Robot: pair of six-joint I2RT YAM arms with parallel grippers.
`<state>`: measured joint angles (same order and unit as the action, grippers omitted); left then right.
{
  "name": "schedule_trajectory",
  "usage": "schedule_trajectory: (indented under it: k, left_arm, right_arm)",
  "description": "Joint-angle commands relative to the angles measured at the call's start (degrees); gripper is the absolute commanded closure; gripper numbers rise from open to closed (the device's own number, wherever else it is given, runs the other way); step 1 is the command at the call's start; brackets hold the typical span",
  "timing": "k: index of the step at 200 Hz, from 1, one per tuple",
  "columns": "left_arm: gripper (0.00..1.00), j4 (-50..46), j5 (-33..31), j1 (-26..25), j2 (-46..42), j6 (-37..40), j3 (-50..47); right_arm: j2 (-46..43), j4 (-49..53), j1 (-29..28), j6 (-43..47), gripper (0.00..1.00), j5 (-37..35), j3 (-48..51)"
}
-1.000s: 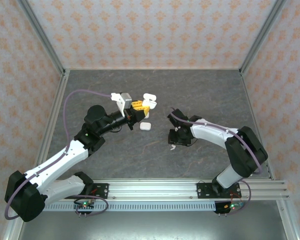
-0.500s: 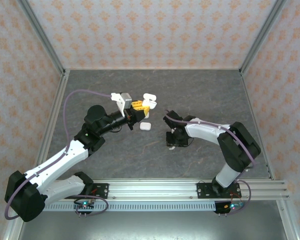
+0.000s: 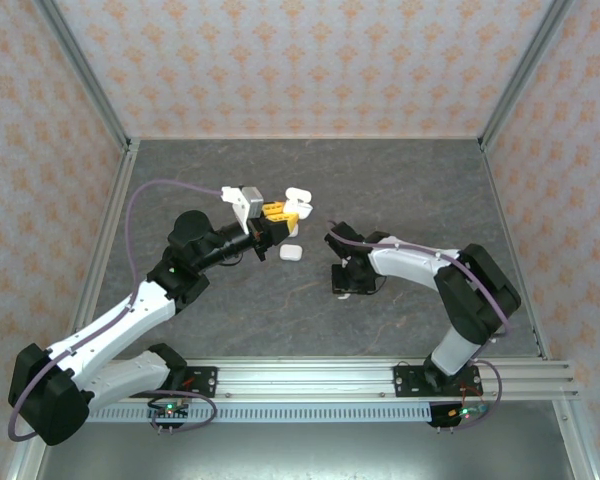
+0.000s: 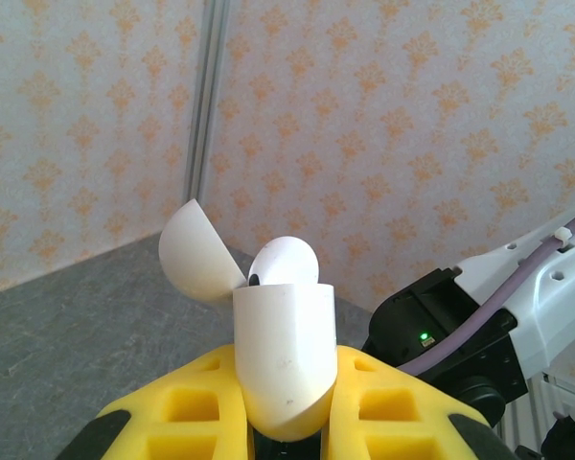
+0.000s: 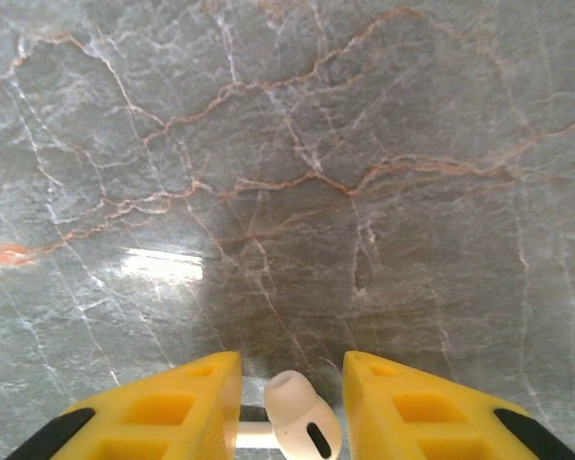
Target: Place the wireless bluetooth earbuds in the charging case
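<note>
Heads up, the left claw (image 4: 286, 407) grips the open charging case (image 4: 283, 350) at 10 o'clock from the right claw (image 5: 292, 372), which narrowly straddles a white earbud (image 5: 299, 424) low over the worktop (image 5: 316, 144); can't tell if it's pinched, so it could slip.

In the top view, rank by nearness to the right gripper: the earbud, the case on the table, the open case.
1. earbud, between the fingers of the right gripper.
2. case on the table, toward the left arm.
3. open case, in the left gripper.

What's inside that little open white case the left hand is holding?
What looks like one white earbud pokes out of the charging case, beside its open lid. The case wall hides everything deeper.
</note>
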<state>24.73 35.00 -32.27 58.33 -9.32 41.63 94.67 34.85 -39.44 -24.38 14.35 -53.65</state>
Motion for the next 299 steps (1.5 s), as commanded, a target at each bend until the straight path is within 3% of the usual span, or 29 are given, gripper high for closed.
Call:
schedule_trajectory:
  k: [1,115,155,299]
  left_arm:
    - [1.0,0.4,-1.2,-0.5,-1.3,1.1,0.3]
    - [1.0,0.1,-1.3,-0.4,-0.9,1.1,0.5]
    - [1.0,0.0,-1.2,-0.5,-1.0,1.0,0.5]
    - [1.0,-2.0,-2.4,-0.5,-3.3,1.8,-0.4]
  right_arm:
    - [-0.8,5.4,-0.5,0.6,0.65,-3.8,-1.0]
    - [-2.8,12.6,-2.0,2.1,0.62,-9.3,-1.5]
    - [-5.6,9.1,-2.0,2.5,0.61,-6.0,-2.8]
    - [1.2,9.4,-2.0,4.7,0.58,-8.8,-4.1]
